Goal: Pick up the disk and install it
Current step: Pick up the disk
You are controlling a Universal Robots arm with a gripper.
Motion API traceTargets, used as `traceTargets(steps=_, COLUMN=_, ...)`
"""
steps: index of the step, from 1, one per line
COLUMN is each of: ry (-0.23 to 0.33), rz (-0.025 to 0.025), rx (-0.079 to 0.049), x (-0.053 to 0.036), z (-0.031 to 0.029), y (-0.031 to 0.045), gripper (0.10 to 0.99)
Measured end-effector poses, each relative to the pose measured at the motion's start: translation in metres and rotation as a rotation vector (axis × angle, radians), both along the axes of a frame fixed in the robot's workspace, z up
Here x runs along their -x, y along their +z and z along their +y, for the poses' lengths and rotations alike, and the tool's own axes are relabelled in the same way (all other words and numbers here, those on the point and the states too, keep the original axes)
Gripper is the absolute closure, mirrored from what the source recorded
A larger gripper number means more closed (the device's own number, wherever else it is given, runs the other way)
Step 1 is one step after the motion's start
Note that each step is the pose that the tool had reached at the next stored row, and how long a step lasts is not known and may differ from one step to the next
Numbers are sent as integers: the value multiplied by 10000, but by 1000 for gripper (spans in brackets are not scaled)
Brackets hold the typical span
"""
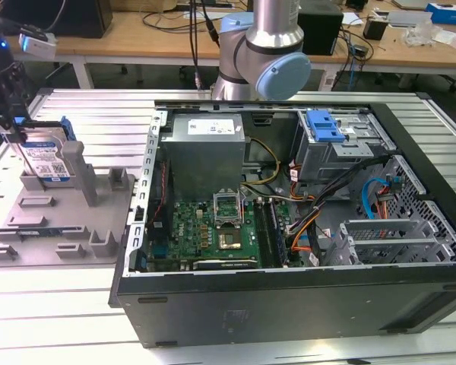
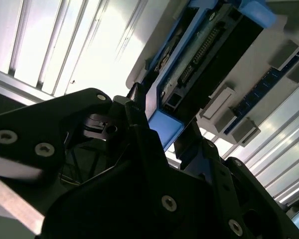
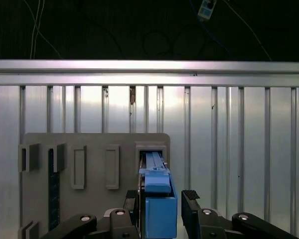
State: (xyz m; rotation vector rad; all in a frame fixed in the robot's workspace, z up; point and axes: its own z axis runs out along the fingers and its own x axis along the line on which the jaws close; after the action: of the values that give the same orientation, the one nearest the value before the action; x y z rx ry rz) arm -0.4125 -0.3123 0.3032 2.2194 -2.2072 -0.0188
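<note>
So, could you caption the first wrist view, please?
End effector straddling the disk, upright in the grey fixture plate.

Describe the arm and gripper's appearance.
The arm is a silver metal tube with rounded grey joints and a pale blue round cap. The gripper is black, built from angular plates fastened with round silver screws.

Silver disk, blue-framed, white-and-blue labelled; grey fixture.

At nine o'clock in the exterior view, my black tool runs off the frame and hides one edge of the flat silver, blue-railed disk; its label print is too small for me to read.
</note>
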Motion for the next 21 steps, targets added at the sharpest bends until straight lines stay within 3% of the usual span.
traceTargets(steps=3, ry=3, rz=0, rx=0, x=7, z=0, y=-16, gripper=616)
traceTargets(steps=4, ry=4, rz=0, rx=0, x=8, z=0, y=-22, gripper=690)
traceTargets(steps=21, ry=4, rz=1, rx=0, x=11, z=-21, y=-50, gripper=718)
